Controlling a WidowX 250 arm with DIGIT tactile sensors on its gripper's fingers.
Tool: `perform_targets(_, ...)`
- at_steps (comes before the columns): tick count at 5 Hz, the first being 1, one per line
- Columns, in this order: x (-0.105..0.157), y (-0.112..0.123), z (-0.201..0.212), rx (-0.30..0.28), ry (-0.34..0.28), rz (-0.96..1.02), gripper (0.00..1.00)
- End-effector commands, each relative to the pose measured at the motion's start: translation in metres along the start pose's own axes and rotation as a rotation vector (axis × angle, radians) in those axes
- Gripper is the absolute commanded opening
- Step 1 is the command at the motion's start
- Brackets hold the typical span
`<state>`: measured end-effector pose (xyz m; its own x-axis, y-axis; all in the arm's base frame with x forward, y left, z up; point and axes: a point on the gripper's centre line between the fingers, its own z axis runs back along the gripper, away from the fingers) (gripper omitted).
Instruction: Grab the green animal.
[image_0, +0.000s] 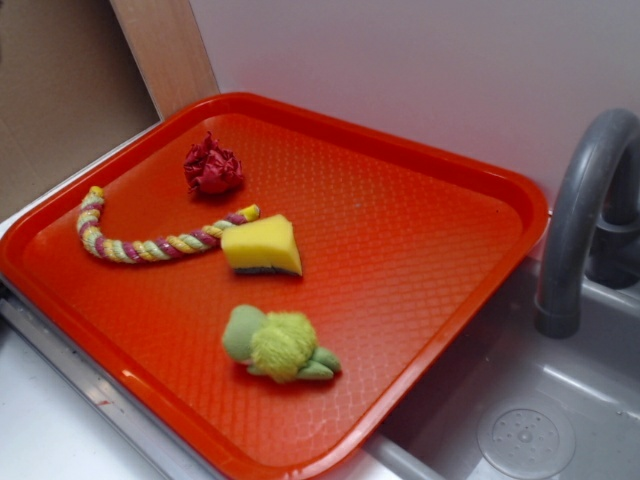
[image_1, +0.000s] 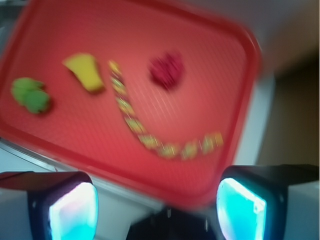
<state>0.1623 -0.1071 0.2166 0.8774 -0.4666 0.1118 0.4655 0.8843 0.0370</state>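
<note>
- Pincer (image_1: 157, 205) seen wide open, empty, at bottom edge of blurred wrist view.
- Green animal (image_0: 278, 345) found lower centre on red tray (image_0: 430, 250); untouched.
- Approach stage judged; travel over toy, then descent, required.

Black gripper (image_1: 157, 210) fingers with glowing cyan pads (image_1: 239, 210)

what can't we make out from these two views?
- Wrist view: motion blur throughout; the green animal is a smear, no head or feet detail.
- Wrist view: the fingers are cut off by the bottom edge.
- Exterior view: gripper out of frame.
- Exterior view: the tray near corner and the faucet are cropped.
</note>
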Motion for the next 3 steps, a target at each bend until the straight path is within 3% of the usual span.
perform_targets(1, 0.052, -0.086, -0.002, -0.107, -0.129, -0.505, 1.00)
perform_targets(2, 0.056, -0.115, -0.016, -0.195, -0.145, -0.743, 1.00)
perform_targets(3, 0.061, -0.141, -0.041, -0.257, -0.099, -0.876, 1.00)
